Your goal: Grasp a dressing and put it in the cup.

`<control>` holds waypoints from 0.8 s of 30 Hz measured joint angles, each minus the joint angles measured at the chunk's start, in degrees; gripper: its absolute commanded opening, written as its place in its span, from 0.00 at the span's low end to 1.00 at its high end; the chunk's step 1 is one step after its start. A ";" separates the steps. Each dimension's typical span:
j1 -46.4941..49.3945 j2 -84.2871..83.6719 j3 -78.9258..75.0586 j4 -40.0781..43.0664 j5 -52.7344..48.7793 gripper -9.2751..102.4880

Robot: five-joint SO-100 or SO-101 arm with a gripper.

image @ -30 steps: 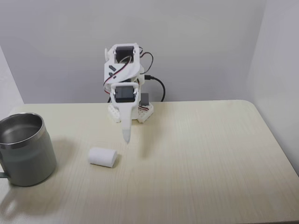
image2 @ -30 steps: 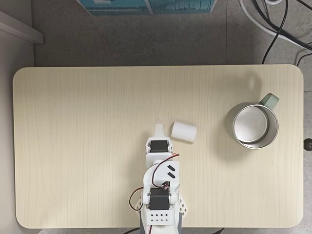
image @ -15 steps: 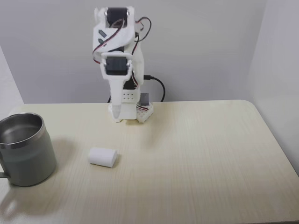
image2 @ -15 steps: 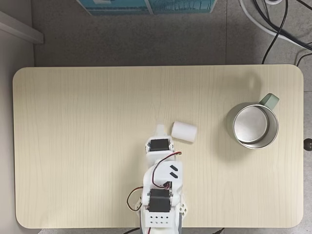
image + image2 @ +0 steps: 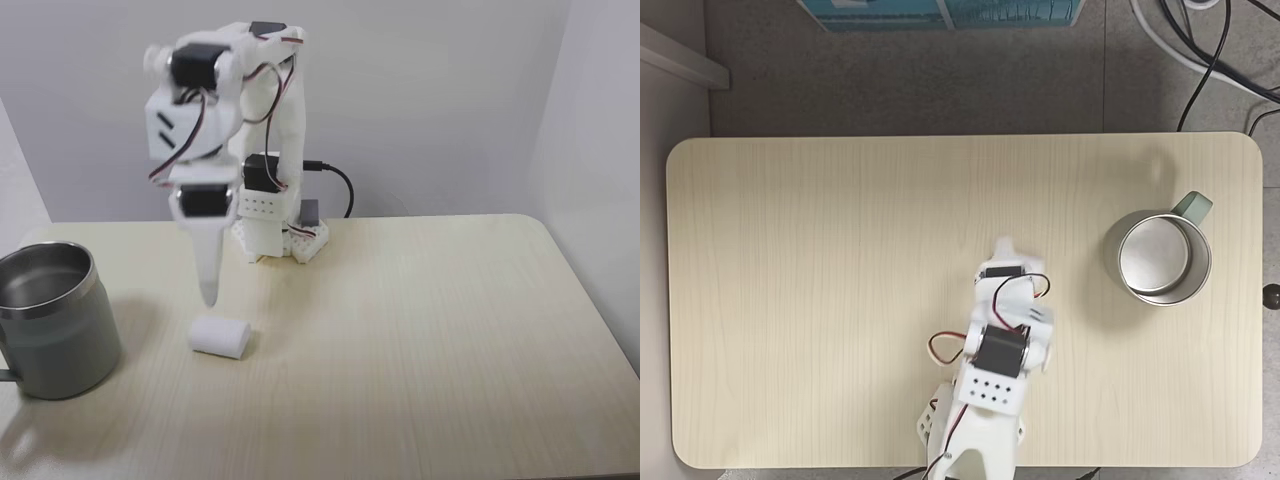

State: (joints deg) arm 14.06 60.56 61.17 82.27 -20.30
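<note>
The dressing [image 5: 219,337] is a small white roll lying on its side on the pale wooden table [image 5: 420,330]. My white gripper [image 5: 209,295] points straight down just above and behind the roll, not touching it, its fingers closed together and holding nothing. The cup [image 5: 60,345], a big steel mug, stands at the left edge of this fixed view, well left of the roll. From above, the gripper [image 5: 1002,243] and wrist cover the dressing, and the cup [image 5: 1112,255] stands to the right with its handle pointing away from the arm.
The arm's base [image 5: 280,235] sits at the table's back edge with a black cable [image 5: 340,185] behind it. A grey wall closes the back. From above, a blue box [image 5: 940,10] and cables [image 5: 1200,60] lie on the floor beyond the table [image 5: 820,250].
The arm has risen, swung toward the cup's side and reached out. The gripper tip now hangs over the dressing, which has not moved. The cup stands as before.
</note>
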 measured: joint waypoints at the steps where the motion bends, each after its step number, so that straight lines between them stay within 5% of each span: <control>1: 0.18 1.23 -0.97 -1.32 -0.18 0.32; 11: 0.79 12.22 -11.16 -13.18 -3.34 0.33; 24: 2.55 17.75 -15.29 -17.40 -4.75 0.30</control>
State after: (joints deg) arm 16.61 78.31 45.88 64.86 -25.05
